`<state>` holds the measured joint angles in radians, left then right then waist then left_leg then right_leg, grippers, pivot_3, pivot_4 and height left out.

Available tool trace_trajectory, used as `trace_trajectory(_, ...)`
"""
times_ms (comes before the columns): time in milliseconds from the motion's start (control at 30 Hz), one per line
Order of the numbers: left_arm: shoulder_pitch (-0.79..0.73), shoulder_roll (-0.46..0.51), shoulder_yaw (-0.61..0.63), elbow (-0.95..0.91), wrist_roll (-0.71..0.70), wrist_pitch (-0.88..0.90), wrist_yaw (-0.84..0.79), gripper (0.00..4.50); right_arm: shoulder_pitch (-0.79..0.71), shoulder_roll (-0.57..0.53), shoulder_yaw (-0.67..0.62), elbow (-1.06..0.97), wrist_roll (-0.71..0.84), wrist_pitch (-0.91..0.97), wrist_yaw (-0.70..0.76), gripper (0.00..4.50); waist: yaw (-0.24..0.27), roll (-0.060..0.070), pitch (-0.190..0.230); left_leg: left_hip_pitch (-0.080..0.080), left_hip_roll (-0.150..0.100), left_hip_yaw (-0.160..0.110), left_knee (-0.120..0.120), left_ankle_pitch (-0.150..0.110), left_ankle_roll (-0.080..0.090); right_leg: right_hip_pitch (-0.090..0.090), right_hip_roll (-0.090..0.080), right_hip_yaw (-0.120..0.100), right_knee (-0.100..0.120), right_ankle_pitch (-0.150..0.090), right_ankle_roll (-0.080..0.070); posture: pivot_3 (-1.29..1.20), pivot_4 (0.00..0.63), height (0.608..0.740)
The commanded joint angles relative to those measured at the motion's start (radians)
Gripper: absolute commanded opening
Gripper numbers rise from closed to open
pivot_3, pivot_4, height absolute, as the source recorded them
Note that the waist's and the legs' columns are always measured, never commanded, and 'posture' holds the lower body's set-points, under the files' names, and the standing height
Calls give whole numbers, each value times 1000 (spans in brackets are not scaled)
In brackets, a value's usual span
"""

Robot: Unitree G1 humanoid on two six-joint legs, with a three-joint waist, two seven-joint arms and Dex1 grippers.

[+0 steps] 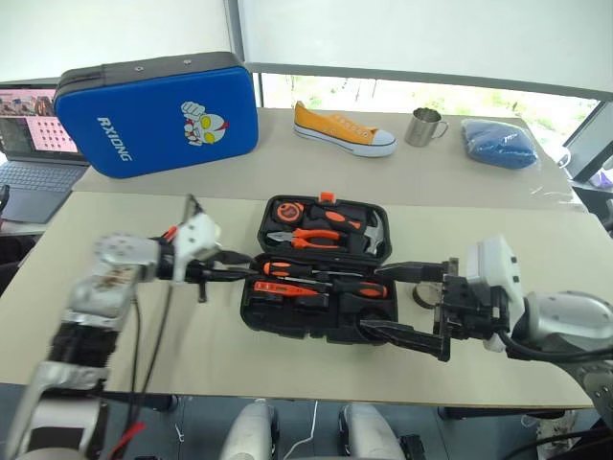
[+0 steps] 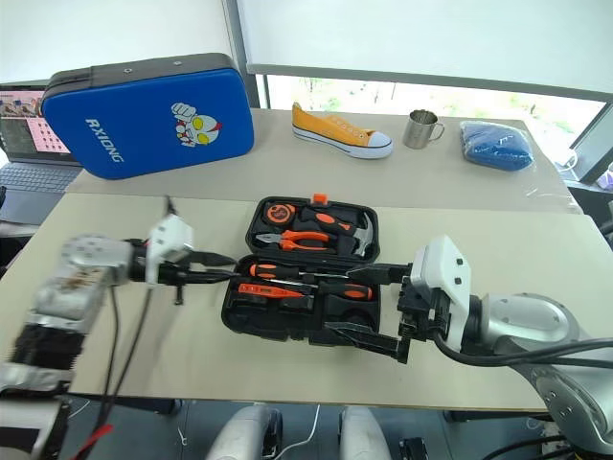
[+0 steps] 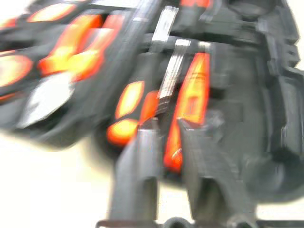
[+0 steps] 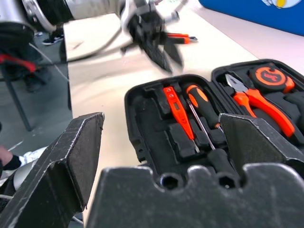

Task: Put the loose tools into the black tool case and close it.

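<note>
The black tool case (image 1: pixel 321 268) lies open near the middle of my bench (image 1: pixel 115 326), lid half toward the far edge, with screwdrivers (image 1: pixel 316 278) seated in the near half. My left end effector (image 1: pixel 241 261) is at the case's left rim, fingers slightly apart, gripping nothing. My right end effector (image 1: pixel 402 302) sits at the case's right side, spread wide and empty, one finger over the near right corner.
</note>
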<state>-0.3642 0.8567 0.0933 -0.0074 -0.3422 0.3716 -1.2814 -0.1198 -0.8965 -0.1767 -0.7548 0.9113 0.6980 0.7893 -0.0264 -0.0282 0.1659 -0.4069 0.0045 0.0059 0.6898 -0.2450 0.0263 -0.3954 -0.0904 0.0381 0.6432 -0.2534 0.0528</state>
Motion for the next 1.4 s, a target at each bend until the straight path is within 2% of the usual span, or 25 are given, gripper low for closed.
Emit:
trace_trajectory(33,247,110,321,-151,-69,164,45,2652,-100,28,75,63,-47,-55,65,4500,-14,-1,0,0,1,1,-2,0,0,-1,0,1,0,0,0,0,150,739)
trace_trajectory(67,301,118,371,-166,-69,180,60,3218,-119,33,92,78,-57,-62,82,4500,-14,0,0,1,1,1,-3,0,0,-2,0,1,0,0,-1,0,150,739)
trace_trajectory(200,523,122,574,-119,5,126,107,4486,-191,61,150,150,-92,-83,149,4500,7,0,1,1,1,1,-5,0,-1,-5,-1,-1,0,-1,-2,0,150,739)
trace_trajectory(300,601,130,639,-60,37,78,125,4486,-226,78,175,188,-103,-90,188,4500,18,-1,1,0,1,1,-6,0,-1,-8,-2,-1,-1,0,-3,0,150,739)
trace_trajectory(400,581,160,625,-35,36,92,147,4486,-240,90,194,214,-133,-109,225,4500,31,-2,1,0,1,1,-6,0,-1,-8,-4,-2,-2,0,-3,0,150,739)
trace_trajectory(533,450,224,516,4,25,166,183,4486,-243,101,197,228,-152,-119,242,4500,40,-3,1,-1,0,1,-6,1,-2,-9,-6,-4,-2,1,-4,0,150,739)
trace_trajectory(667,104,331,181,165,113,313,181,4486,-197,104,180,187,-161,-126,233,4500,39,-4,1,-1,-1,0,-8,1,-3,-9,-6,-5,-1,1,-4,0,150,739)
trace_trajectory(800,-205,316,-73,330,184,414,100,4486,-152,108,165,138,-155,-115,202,4500,28,-4,1,-4,-5,1,-8,2,-4,-11,-2,-4,3,1,-4,0,150,739)
trace_trajectory(933,-406,255,-280,536,322,352,50,4486,-106,113,154,80,-148,-104,154,4500,11,-4,1,-7,-5,1,-9,2,-3,-13,0,-4,4,1,-4,0,150,739)
trace_trajectory(1167,-566,128,-442,856,484,205,49,4486,-79,116,136,12,-119,-62,64,4500,12,-7,3,-8,-5,1,-8,2,-3,-14,-1,-4,4,1,-4,0,150,739)
trace_trajectory(1267,-600,86,-456,941,519,168,65,4486,-89,114,132,3,-106,-46,40,4500,14,-6,3,-8,-6,1,-8,2,-3,-14,-1,-4,4,1,-4,0,150,739)
trace_trajectory(1333,-613,66,-445,978,513,167,38,3967,-101,112,131,-1,-99,-34,28,4500,14,-6,2,-7,-6,1,-7,2,-3,-12,-1,-4,4,1,-4,0,150,739)
trace_trajectory(1367,-620,59,-441,989,510,190,15,3897,-104,110,131,-1,-96,-32,25,4500,14,-6,2,-6,-6,1,-7,2,-3,-12,-1,-4,4,0,-3,0,150,739)
trace_trajectory(1400,-622,54,-432,992,503,188,0,3470,-106,108,131,-2,-94,-30,23,4500,14,-6,2,-5,-6,1,-7,3,-3,-11,-1,-4,4,0,-3,0,150,739)
